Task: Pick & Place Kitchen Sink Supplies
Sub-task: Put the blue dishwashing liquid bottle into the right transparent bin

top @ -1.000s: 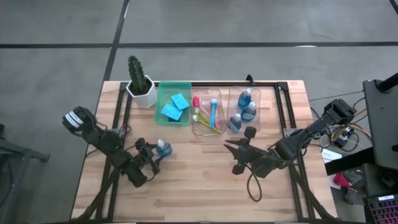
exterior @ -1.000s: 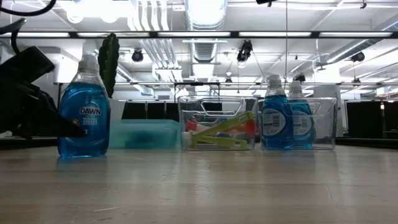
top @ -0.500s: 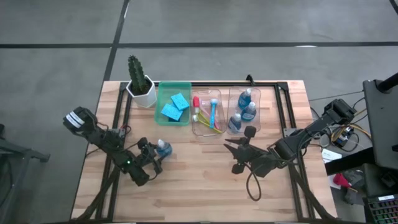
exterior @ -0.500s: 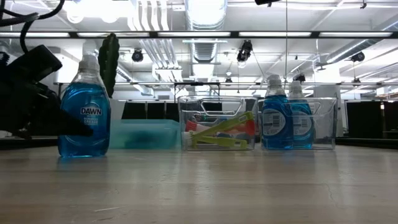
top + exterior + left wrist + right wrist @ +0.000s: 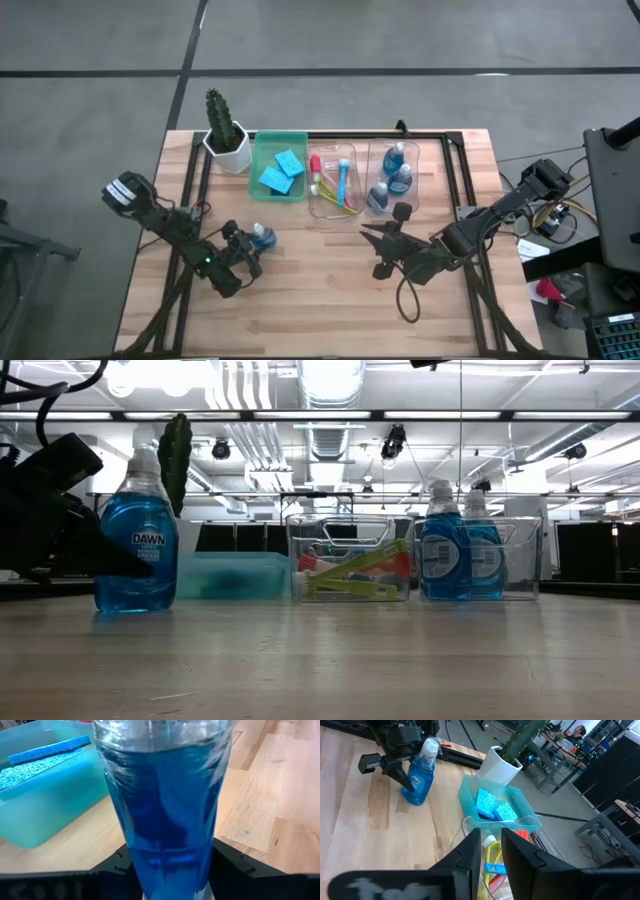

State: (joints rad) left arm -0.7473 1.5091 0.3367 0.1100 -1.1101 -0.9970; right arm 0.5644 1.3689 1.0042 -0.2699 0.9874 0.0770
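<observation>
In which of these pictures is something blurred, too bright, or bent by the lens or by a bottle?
Low view: the ceiling lights are blown out white, and the left gripper is a dark silhouette beside the dish soap bottle. Left wrist view: the bottle fills the middle of the picture, soft, bending what lies behind it. Right wrist view: the right gripper is blurred, while the green bin is sharp.

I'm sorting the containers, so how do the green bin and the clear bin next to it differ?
The green bin is tinted and opaque-looking; the middle clear bin is see-through. The green bin holds flat blue sponges; the clear bin holds long-handled brushes. Both are rectangular, open-topped and stand side by side at the table's far edge.
</observation>
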